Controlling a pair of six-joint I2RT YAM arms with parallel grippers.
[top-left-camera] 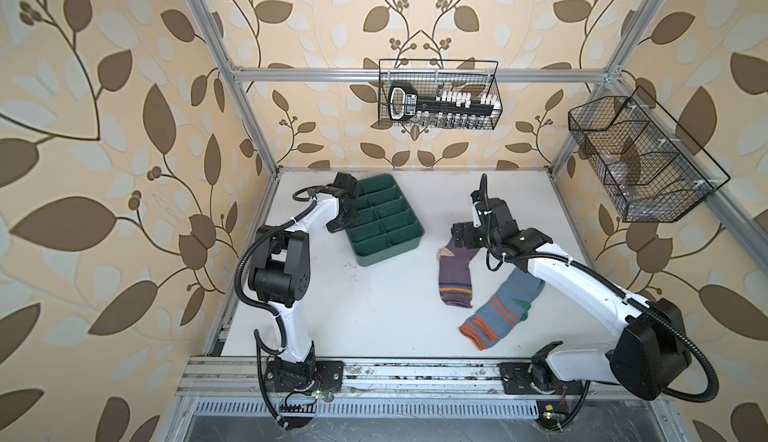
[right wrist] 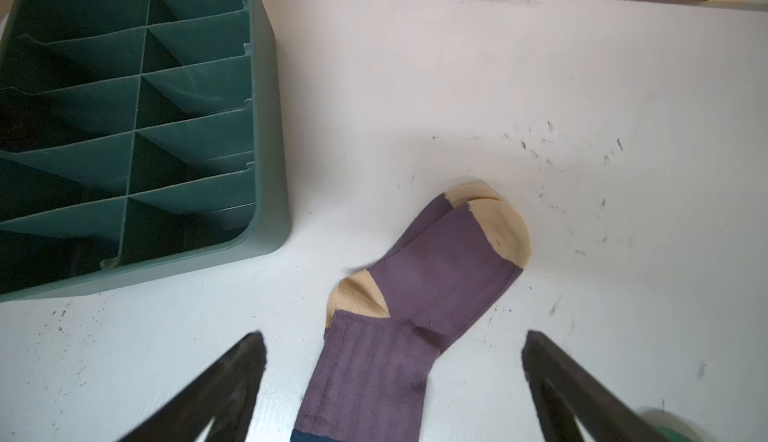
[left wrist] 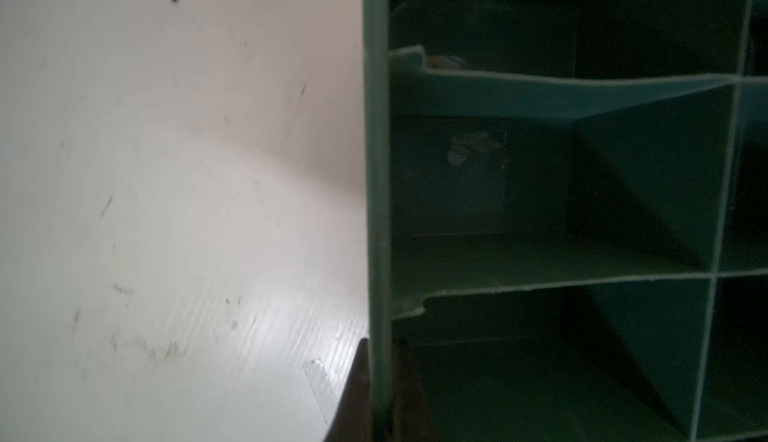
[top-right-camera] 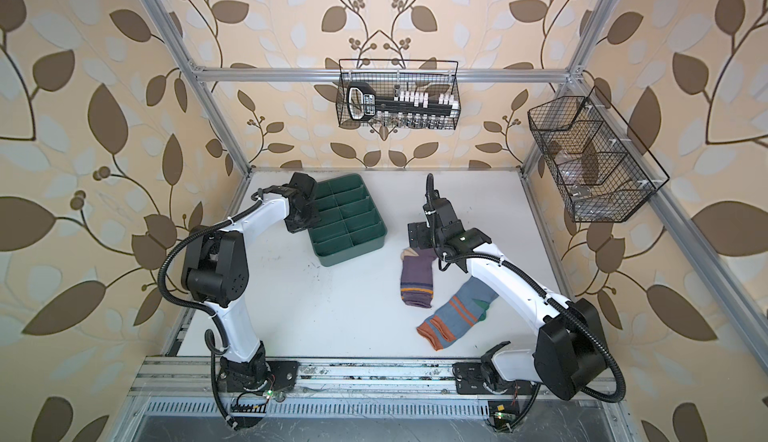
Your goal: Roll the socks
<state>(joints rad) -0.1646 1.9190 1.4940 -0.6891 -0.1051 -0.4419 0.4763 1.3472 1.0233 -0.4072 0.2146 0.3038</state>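
Note:
Two socks lie flat on the white table (top-left-camera: 374, 315). The purple sock (top-left-camera: 455, 277) (top-right-camera: 417, 282) (right wrist: 415, 294) has beige toe and heel. Beside it, nearer the front, lies the grey-blue sock (top-left-camera: 503, 311) (top-right-camera: 457, 315) with orange stripes; part of it is under my right arm. My right gripper (top-left-camera: 461, 238) (top-right-camera: 415, 240) (right wrist: 392, 336) hangs open over the purple sock's foot end, a finger on either side of it. My left gripper (top-left-camera: 341, 222) (top-right-camera: 301, 221) (left wrist: 380, 342) is shut on the left wall of the green tray (top-left-camera: 386, 255) (left wrist: 376, 169).
The green tray (top-right-camera: 353, 255) (right wrist: 270, 128) has several empty compartments and stands at the back left. A wire basket (top-left-camera: 438, 94) with tools hangs on the back wall, another wire basket (top-left-camera: 640, 157) on the right wall. An aluminium rail runs along the table's front.

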